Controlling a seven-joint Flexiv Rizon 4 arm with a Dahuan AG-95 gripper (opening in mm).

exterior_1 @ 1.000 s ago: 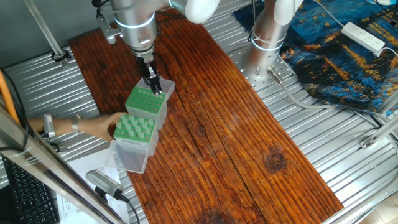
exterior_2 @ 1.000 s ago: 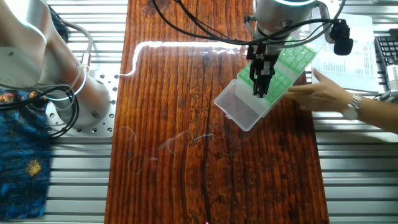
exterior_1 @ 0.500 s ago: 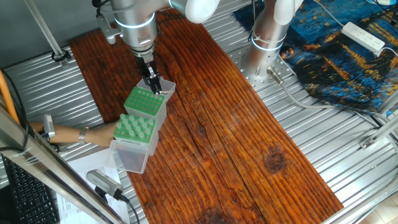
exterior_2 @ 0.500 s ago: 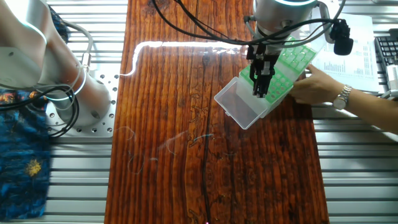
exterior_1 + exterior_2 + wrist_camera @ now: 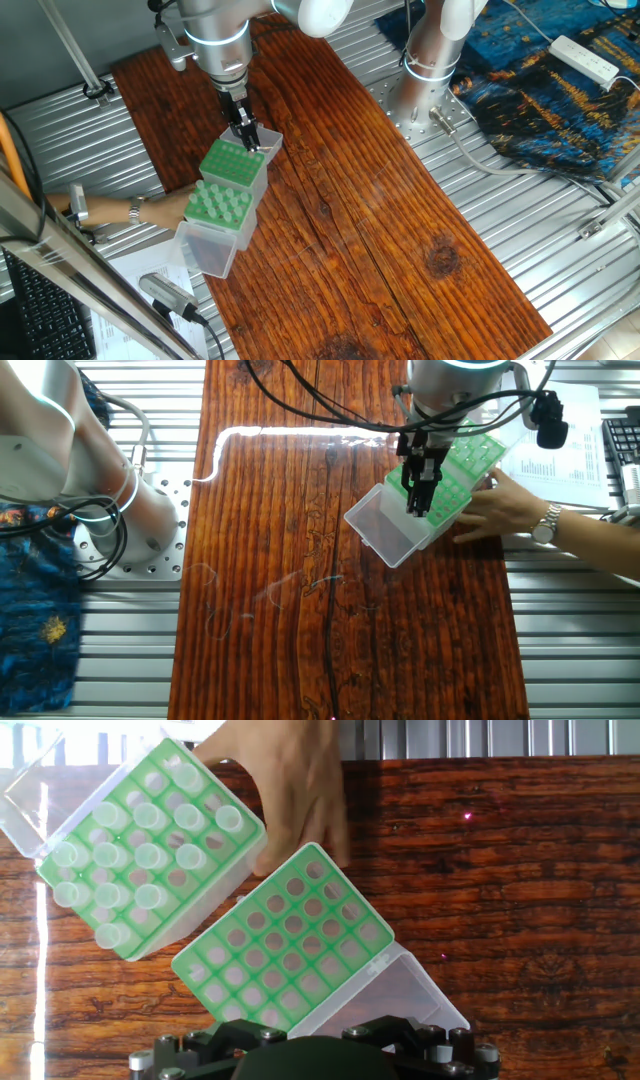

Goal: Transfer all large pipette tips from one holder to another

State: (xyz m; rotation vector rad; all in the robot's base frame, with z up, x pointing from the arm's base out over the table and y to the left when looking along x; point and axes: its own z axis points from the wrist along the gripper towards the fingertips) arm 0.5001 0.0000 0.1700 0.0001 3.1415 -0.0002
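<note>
The large pipette tips (image 5: 140, 835) stand in rows in a green rack (image 5: 215, 890) at the upper left of the hand view. They also show in one fixed view (image 5: 218, 205). A second green rack (image 5: 285, 950) with only bare holes lies beside it, its clear lid (image 5: 395, 995) open. My gripper (image 5: 247, 138) hangs over the far edge of the bare rack (image 5: 230, 163), fingers together, with nothing seen between them. It also shows in the other fixed view (image 5: 418, 495). The fingertips are hidden in the hand view.
A person's hand (image 5: 295, 790) rests against the rack with the tips and reaches in from the table's side (image 5: 510, 510). Paper sheets (image 5: 560, 440) and a keyboard (image 5: 620, 450) lie beyond that side. The arm's base (image 5: 430, 60) stands on the metal table.
The person's hand reached a little further in against the rack with the tips. My gripper has not moved.
</note>
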